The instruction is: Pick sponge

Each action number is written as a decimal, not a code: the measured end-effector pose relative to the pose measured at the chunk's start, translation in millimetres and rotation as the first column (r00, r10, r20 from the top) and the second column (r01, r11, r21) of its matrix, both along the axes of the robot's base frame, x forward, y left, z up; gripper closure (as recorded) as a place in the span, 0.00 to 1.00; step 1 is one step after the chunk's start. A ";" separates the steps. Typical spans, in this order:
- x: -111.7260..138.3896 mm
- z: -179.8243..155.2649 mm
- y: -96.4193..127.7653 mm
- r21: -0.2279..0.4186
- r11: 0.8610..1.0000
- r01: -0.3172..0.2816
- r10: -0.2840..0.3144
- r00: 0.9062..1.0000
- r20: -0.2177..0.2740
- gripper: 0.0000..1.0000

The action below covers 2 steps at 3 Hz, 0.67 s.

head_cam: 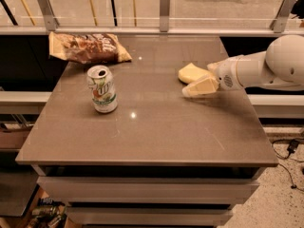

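The sponge, a pale yellow foam block, lies on the right part of the grey table, towards the back. My gripper reaches in from the right on a white arm. It is low over the table, right at the sponge's near side, and looks to touch or overlap its near edge. The sponge rests on the table and is not lifted.
A green-and-white soda can stands upright left of centre. A crinkled brown-and-tan snack bag lies at the back left. A glass rail with metal posts runs behind the table. Drawers sit under the front edge.
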<state>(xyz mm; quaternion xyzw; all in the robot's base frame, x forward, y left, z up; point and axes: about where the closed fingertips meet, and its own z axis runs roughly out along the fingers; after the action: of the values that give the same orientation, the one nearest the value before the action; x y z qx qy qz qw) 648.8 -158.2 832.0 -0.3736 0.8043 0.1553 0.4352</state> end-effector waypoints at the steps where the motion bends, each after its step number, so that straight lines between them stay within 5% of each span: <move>1: 0.1 -0.5 2.2 0.000 1.000 -0.003 0.003 1.000 -0.001 0.41; 2: 0.1 -0.9 4.4 0.001 1.000 -0.007 0.007 1.000 -0.002 0.65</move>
<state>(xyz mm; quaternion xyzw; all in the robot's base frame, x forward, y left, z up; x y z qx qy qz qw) 648.9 -153.8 831.1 -0.3762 0.8033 0.1574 0.4341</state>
